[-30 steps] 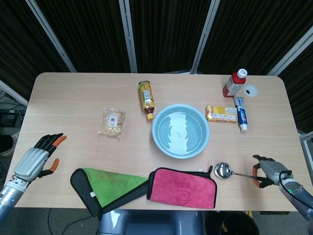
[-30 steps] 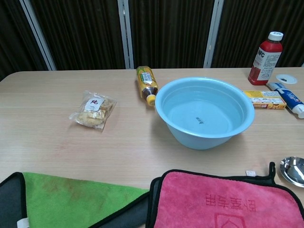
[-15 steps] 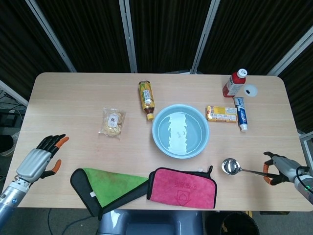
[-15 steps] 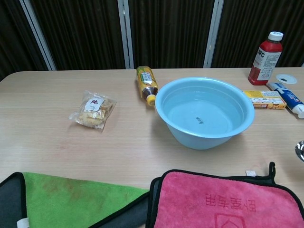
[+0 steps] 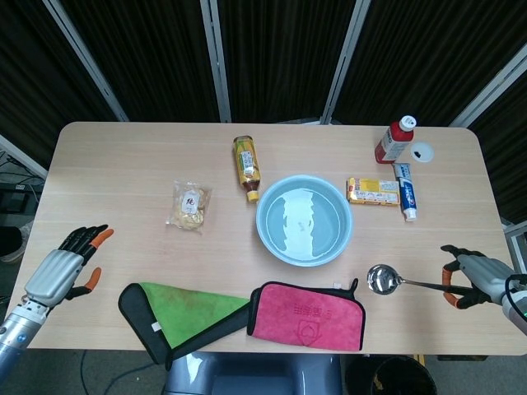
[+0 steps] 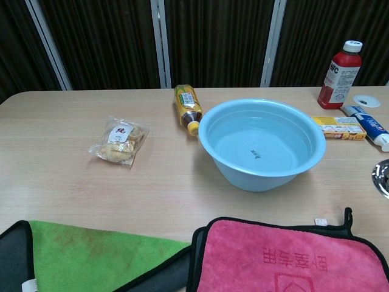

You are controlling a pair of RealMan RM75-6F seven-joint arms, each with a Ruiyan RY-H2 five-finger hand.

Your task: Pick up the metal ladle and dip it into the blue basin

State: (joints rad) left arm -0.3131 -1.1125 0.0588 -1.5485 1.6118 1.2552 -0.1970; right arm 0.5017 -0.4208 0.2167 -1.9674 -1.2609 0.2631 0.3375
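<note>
The right hand sits at the lower right of the head view, just inside the table's right edge, with its fingers closed around the far end of the metal ladle's handle. The ladle's long axis runs almost level across the frame, from the hand on the right to the shiny bowl on the left, tipped only slightly. The bowl end therefore points toward the middle of the table, and it hangs near the upper right corner of the pink cloth.

The blue basin lies up and to the left of the ladle's bowl in the head view, near it but not touching. Since the handle already points roughly that way, the coming move looks like a carry along the ladle's own length, leftward and a little up the frame, then a dip over the near right rim (whether the ladle is clear of the tabletop cannot be told from above). In the chest view only a sliver of the ladle bowl shows at the right edge, level with the basin's lower wall and well to its right.

The left hand rests at the lower left of the head view, holding nothing, fingers spread. It is far from both ladle and basin, so the right hand is plainly the nearer one for this job.
</note>
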